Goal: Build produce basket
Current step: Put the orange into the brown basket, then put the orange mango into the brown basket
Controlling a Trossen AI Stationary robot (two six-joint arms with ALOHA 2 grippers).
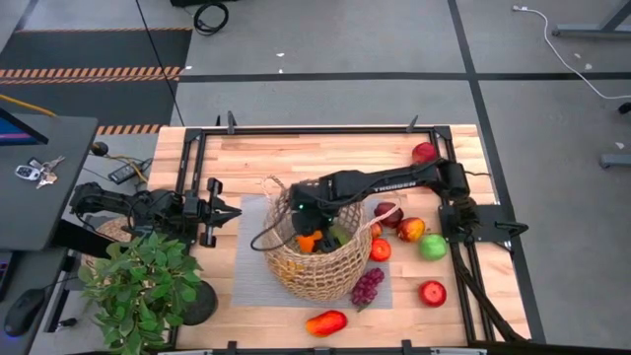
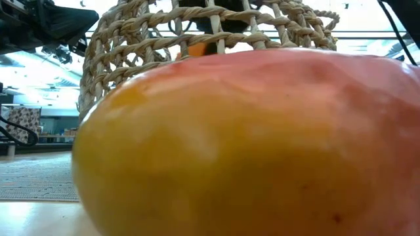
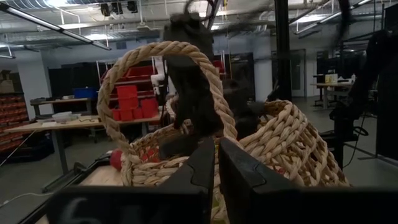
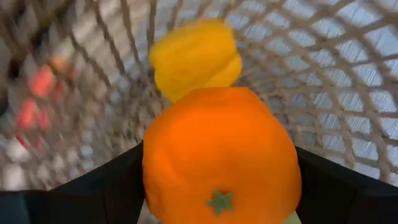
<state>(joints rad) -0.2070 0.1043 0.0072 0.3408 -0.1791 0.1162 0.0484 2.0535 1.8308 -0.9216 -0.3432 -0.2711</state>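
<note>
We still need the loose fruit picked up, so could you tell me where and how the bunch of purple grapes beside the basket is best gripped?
Grip the purple grapes across the narrow width of the bunch, near its middle, coming straight down from above. It lies flat and elongated on the table, its upper end close against the basket, so closing crosswise probably keeps the fingers clear of the wicker.

Grey floor (image 1: 325, 99) all around the wooden bench (image 1: 315, 148), dark seams crossing it, and orange-and-black hazard tape (image 1: 94, 72) edging a black mat up on the left. A dark side desk (image 1: 39, 182) carries a bunch of keys (image 1: 35, 171). Out past the bench: a workshop, red storage bins (image 3: 130, 102) on racks, a long worktable (image 3: 56, 124), bright ceiling strip lights (image 3: 37, 18) overhead.
</note>
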